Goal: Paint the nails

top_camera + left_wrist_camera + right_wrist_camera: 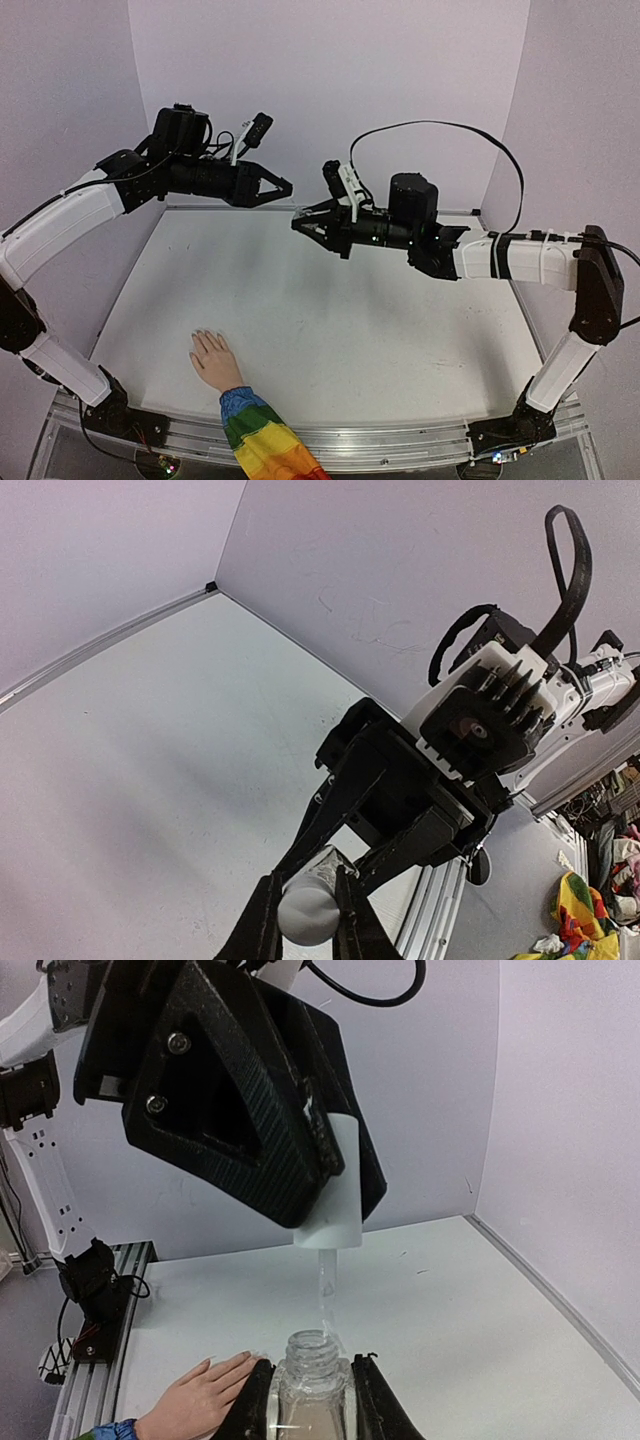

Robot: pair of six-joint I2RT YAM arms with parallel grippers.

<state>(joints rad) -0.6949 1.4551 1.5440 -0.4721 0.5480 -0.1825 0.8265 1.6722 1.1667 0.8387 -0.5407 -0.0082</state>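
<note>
fig.: both arms raised over far-centre of white table (pixel 380 330). left gripper (pixel 283 187) jaws clamped on white cylindrical cap (pixel 335 1200), its thin clear brush stem (pixel 325 1280) w/ tip at mouth of small clear glass bottle (pixel 310 1385), pinched in right gripper (pixel 300 222). tiny pale nails (pixel 207 333) tip skin-coloured mannequin hand (pixel 214 362) near-left; rainbow-striped sleeve (pixel 262 440) crosses near edge. bare tabletop between hand & grippers.

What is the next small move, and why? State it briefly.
Probably lift the left end effector so the thin clear brush under its white cylindrical cap clears the neck of the small clear bottle held by the right end effector, ready to carry toward the pale nails of the skin-coloured mannequin hand.
</note>
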